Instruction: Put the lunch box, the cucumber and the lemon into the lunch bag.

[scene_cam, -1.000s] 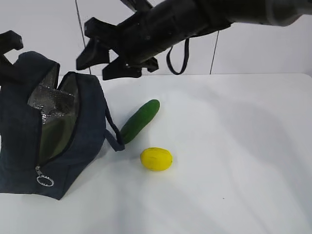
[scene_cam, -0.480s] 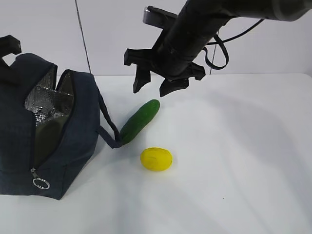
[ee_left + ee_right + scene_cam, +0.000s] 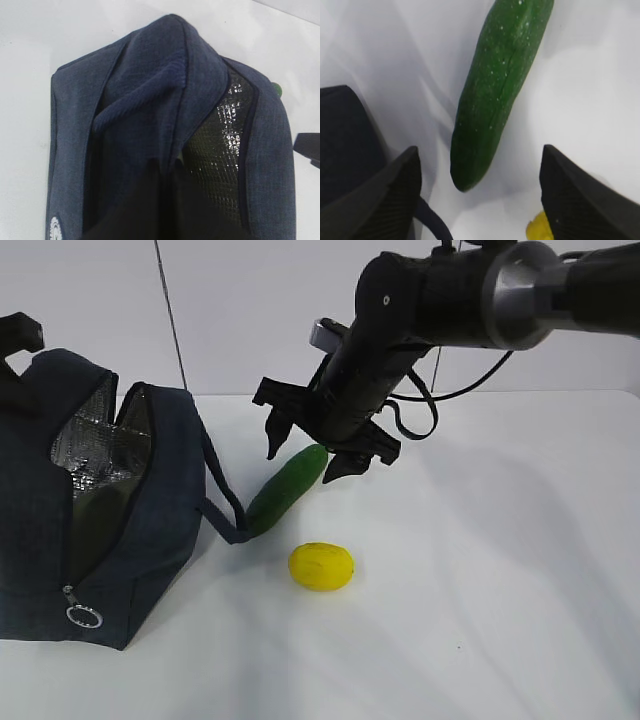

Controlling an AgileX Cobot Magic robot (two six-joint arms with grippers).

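table (image 3: pixel 520 570): white, carries everything.
lunch bag (image 3: pixel 110 510): navy, far left, unzipped, silver lining showing; a pale green shape inside may be the lunch box, can't confirm.
right gripper (image 3: pixel 308 448): spread wide, holding nothing, hanging over the far end of the cucumber; wrist view shows both fingers (image 3: pixel 385 192) straddling it with clear gaps.
left gripper: black bit at the bag's top edge, closed, likely gripping the fabric.
cucumber (image 3: pixel 288 488): lying diagonally on the table, near end against the bag's strap (image 3: pixel 225 510).
lemon (image 3: pixel 320 566): on the table, just in front of the cucumber, apart from it.
risk: glossy, round skin, grip near one end; cucumber could roll, pivot or slip out. Strap may snag. Tilt could knock the lemon.
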